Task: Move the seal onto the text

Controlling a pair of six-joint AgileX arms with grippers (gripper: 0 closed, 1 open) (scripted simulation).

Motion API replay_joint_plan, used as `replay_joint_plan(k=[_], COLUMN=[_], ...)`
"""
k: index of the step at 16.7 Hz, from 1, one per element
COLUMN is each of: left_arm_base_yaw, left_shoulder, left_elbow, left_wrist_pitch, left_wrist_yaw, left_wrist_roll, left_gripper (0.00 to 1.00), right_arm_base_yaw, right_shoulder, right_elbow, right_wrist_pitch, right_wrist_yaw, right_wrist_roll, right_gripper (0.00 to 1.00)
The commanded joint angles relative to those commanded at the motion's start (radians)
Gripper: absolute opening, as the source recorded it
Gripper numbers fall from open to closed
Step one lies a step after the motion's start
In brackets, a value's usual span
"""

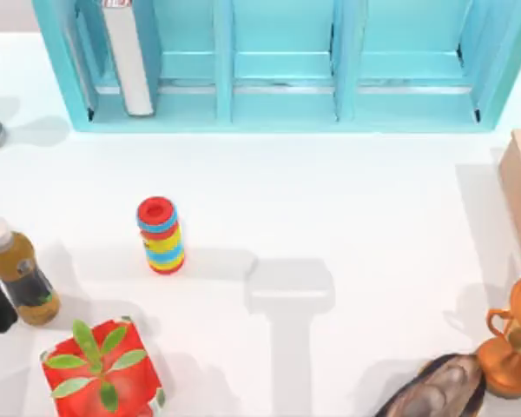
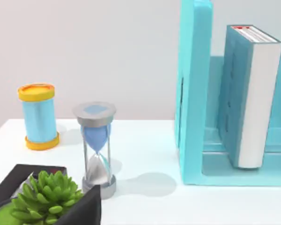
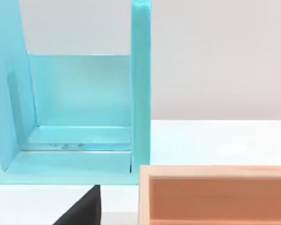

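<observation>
Potted greenery (image 2: 42, 197) is seen nearest; beyond the hourglass (image 2: 97, 149), the text (image 2: 250, 93) is shelved upright, unready for stamping. End-effector states cannot be told.

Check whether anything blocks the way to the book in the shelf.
Nothing visible blocks it. The book stands upright in the leftmost compartment of the shelf, whose front is open to the table. The hourglass stands outside the shelf's left wall, off to the side.

Teal shelf unit (image 1: 282, 65), striped ring stack (image 1: 161, 235), bronze trophy (image 1: 514, 340), hourglass (image 2: 98, 149), potted succulent (image 2: 46, 199)
</observation>
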Motion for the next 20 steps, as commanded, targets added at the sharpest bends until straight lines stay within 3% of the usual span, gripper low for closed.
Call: replay_joint_plan(k=[5,9,20], left_arm_base_yaw=[-0.012,-0.06,-0.278], left_shoulder=[0.062,0.293,1.518], left_elbow=[0.033,0.14,0.546], left_wrist_pitch=[0.054,0.233,0.931], left_wrist_yaw=[-0.01,-0.039,-0.166], left_wrist_roll=[-0.004,-0.013,-0.019], left_gripper=[1.0,1.0,1.0], right_arm_base_yaw=[0.0,0.0,0.0], right_shoulder=[0.0,0.0,0.0], right_elbow=[0.0,0.0,0.0], right_wrist_pitch=[0.0,0.0,0.0], right_wrist_yaw=[0.0,0.0,0.0], right_wrist_roll=[0.0,0.0,0.0], right_gripper=[1.0,1.0,1.0])
